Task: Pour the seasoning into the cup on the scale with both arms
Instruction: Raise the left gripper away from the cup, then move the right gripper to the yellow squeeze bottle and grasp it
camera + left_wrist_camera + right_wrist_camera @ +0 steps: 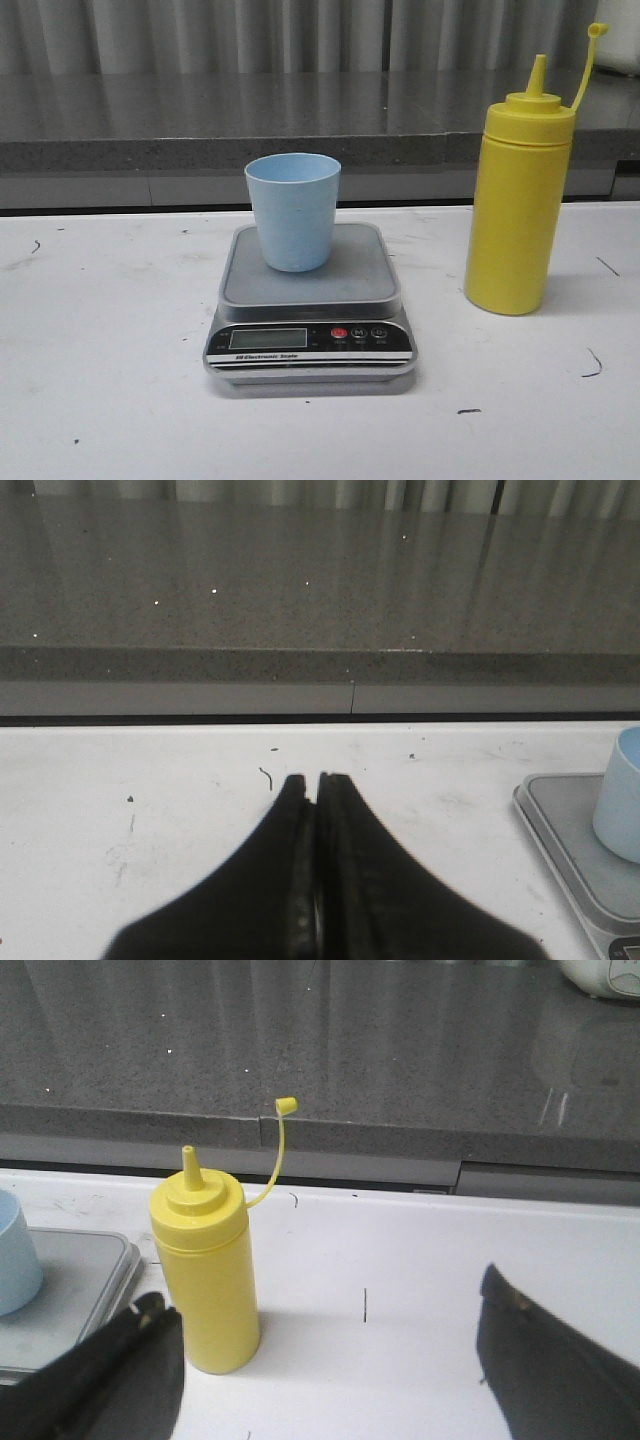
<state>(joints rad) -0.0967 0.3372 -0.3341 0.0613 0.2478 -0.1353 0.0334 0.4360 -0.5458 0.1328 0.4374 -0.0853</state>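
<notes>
On the white table, going left to right, the left gripper hangs well up with its jaws pressed together on nothing, the scale sits mid-table carrying the upright, seemingly empty cup, and the bottle stands just right of the scale, uncapped, its cap dangling from a tether. Beside the bottle, the right gripper is spread wide and holds nothing. By my reading, 0 pouring is done: grasping, tilting and squeezing remain.
</notes>
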